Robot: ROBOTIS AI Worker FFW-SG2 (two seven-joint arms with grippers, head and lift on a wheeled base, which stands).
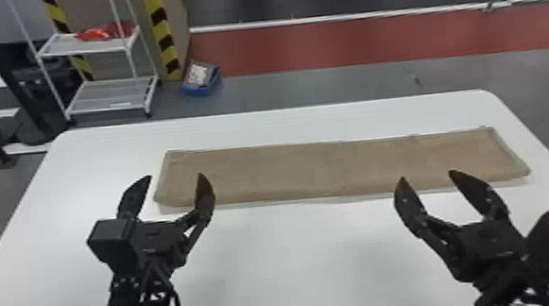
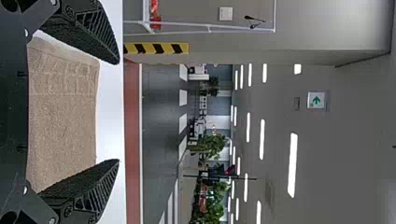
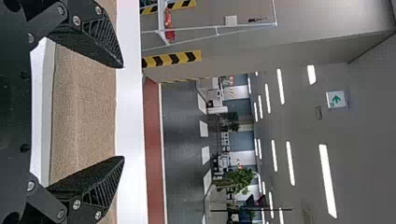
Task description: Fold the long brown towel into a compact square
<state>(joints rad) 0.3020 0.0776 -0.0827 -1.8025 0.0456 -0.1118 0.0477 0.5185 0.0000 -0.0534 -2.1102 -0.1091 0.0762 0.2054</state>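
The left claw (image 1: 175, 176) hung near the towel's left end with its two fingers spread well apart and nothing between them, and the right claw (image 1: 427, 175), just as wide and just as empty, hung by the near edge, some way in from the right end. Both pointed forward across the table (image 1: 297, 262), which suited a grip from the robot's own side, and the wide gaps presumably left room to come down around cloth without pushing it.

The towel (image 1: 336, 166) lay flat on the table as a long strip running from side to side, beyond the claws and nearer the far edge. That lie made sense: each arm had an end within fair reach, and the bare surface in front gave space to draw the cloth in. A paler band ran along its near edge; whether that was a hem or a lower layer could not be told.

The square was some way off, the strip being much longer than deep. The next step was likely to bring one end over towards the middle, and a shallow pinch there risked slipping off or dragging the strip askew
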